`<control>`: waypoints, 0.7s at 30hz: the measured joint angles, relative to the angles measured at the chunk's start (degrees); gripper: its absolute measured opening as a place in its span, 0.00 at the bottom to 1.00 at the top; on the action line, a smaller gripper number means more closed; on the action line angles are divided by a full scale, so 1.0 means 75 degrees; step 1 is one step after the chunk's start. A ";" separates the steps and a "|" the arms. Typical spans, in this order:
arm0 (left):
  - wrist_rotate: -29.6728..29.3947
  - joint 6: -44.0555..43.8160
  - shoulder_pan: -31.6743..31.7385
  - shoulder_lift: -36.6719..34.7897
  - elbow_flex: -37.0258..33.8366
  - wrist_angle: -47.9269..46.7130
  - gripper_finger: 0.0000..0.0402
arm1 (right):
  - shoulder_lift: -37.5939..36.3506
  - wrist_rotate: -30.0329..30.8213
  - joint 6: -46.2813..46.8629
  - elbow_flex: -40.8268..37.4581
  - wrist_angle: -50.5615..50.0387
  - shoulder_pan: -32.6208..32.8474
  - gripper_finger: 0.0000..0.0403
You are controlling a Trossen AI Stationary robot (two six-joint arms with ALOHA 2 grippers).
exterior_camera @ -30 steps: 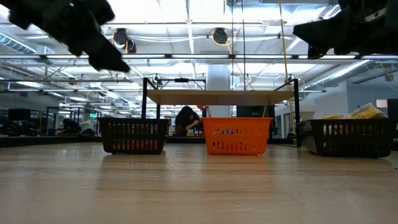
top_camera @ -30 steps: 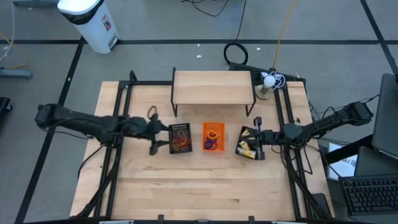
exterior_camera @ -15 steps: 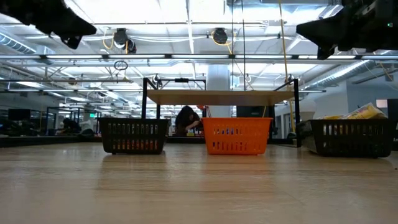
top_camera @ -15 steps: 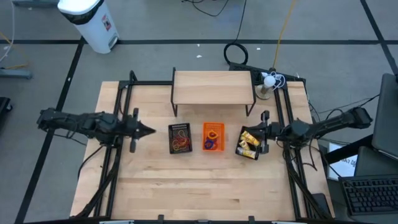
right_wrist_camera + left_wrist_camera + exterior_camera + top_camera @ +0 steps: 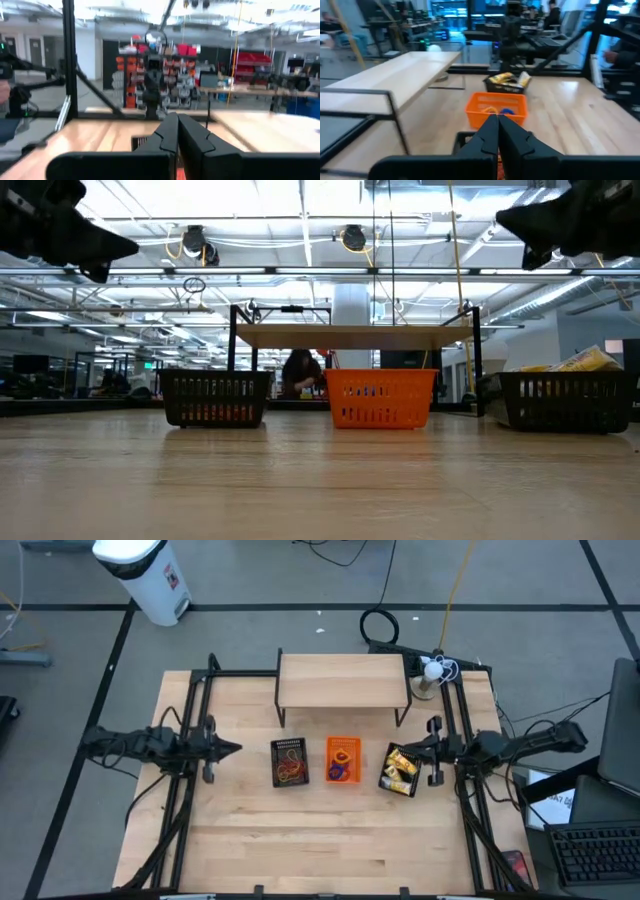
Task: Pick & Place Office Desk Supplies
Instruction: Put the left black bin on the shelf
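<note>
Rubber bands [image 5: 290, 768] are seen in the black mesh tray [image 5: 289, 747] left of the orange tray [image 5: 343, 744]; both tools, left tool [image 5: 233, 748] and right tool [image 5: 415, 754], are closed empty, so reopening is advised before descent.

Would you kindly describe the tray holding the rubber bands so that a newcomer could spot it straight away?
Find the raised wooden shelf at the back of the table; three small trays stand in a row just in front of it. The one wanted is the black mesh tray at the left end, beside the orange tray. It alone holds a tangle of red and orange bands, whereas the other black tray holds yellow pieces.
</note>
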 joint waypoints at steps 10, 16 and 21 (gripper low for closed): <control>-0.0304 -0.0034 0.0009 -0.0063 -0.0199 -0.0030 0.01 | -0.1454 0.0194 0.0269 -0.0947 0.0025 -0.0607 0.00; -0.0388 -0.0073 0.0009 -0.0063 -0.0576 0.0144 0.01 | -0.1636 0.0181 -0.0149 -0.0958 -0.0167 -0.0947 0.00; -0.0469 0.0022 0.0009 -0.0045 -0.0931 0.0399 0.01 | -0.1536 0.0165 -0.0694 -0.0967 -0.0281 -0.0930 0.00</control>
